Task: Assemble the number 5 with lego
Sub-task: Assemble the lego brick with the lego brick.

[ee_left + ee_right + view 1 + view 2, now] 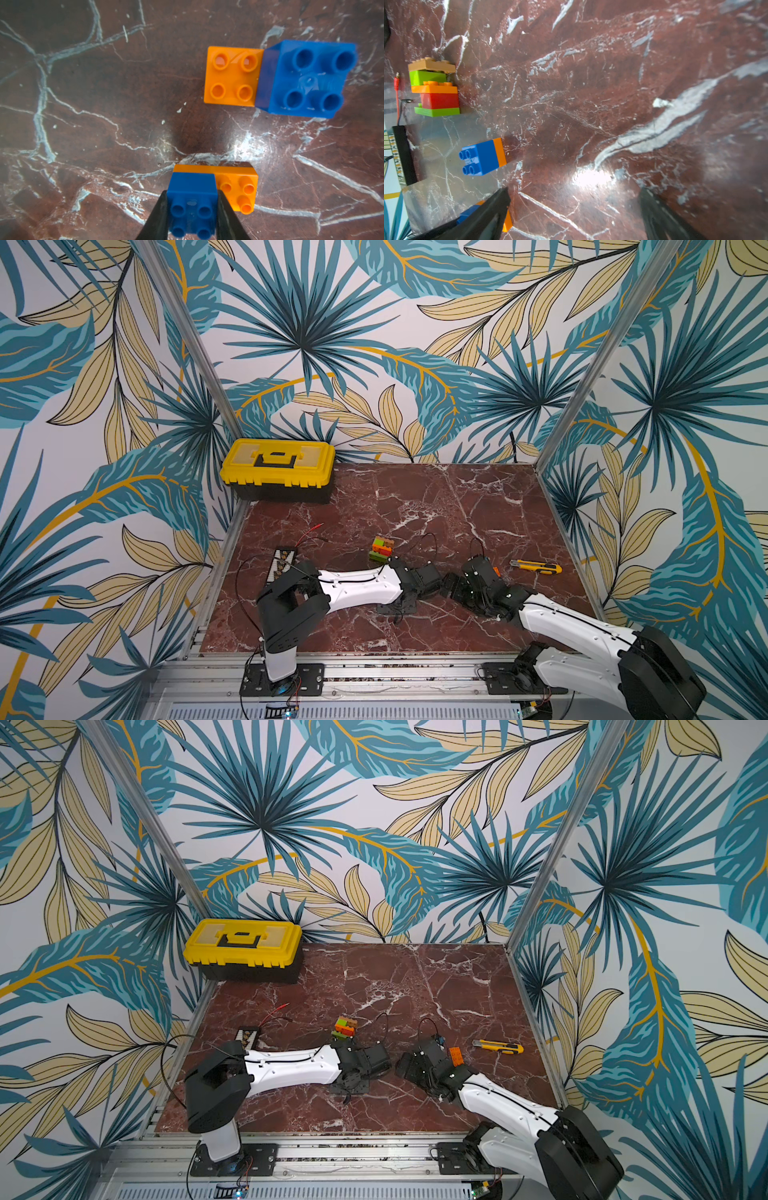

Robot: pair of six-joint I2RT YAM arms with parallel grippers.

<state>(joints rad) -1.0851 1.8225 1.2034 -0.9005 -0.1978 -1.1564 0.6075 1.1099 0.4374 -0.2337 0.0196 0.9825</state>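
Two pieces sit in my left gripper (192, 193). Its jaws are pinched tight on the sides of a blue brick (192, 209), which sits on one end of an orange plate (239, 182), studs facing my wrist camera. I cannot tell whether the plate touches the table (83, 104) or hangs just over it. My right gripper (575, 190) is spread as wide as it goes, with nothing in it, low over bare marble.

Near the held stack, a loose orange (230, 75) plate lies studs-up. A blue (307, 79) block is seated on one end of it. The cluster (380, 549) of green, orange, red and tan, which I take for the bigger part of the 5, lies on its side mid-table just beyond my left wrist. It shows in both top views.

As I read it, the step is to mate my stack with the loose pair to build the striped part. To do it well I should keep the plate level and square its edges to the target before lowering. Then I should press straight down rather than at a slant, keeping the pinch on the blue brick until the studs seat. The loose pieces look light and the marble slick, so they would likely skate under a push. My right gripper is free to brace them from the far side first.
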